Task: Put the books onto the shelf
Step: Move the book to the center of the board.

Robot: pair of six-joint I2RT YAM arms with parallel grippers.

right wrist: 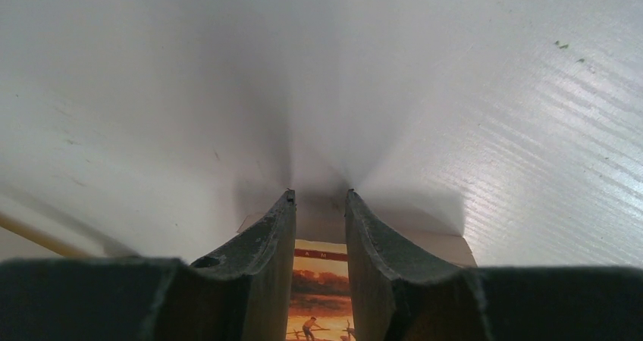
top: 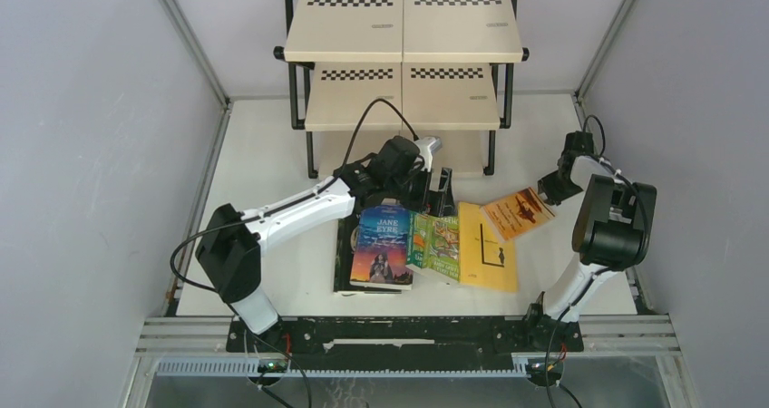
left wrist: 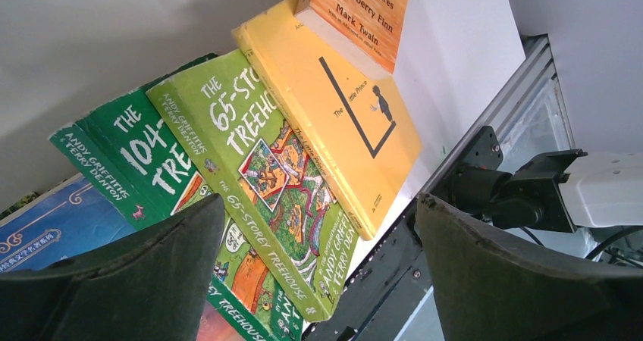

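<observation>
The small orange paperback (top: 517, 213) rests partly on the plain yellow paperback (top: 487, 247) at the right end of the row of books on the white tabletop (top: 263, 154). Its long axis runs diagonally, and its far-right corner meets the right gripper (top: 555, 189), the nearer arm. Those jaws stand narrow, with orange cover showing in the gap; whether they pinch it cannot be told. The left gripper (top: 435, 186) hangs wide open over the green cartoon-covered paperbacks (top: 435, 245). The cream checkerboard-trimmed shelf (top: 403, 27) stands beyond, at the back centre.

overhead view, close wrist views, books (top: 433, 245) shared
</observation>
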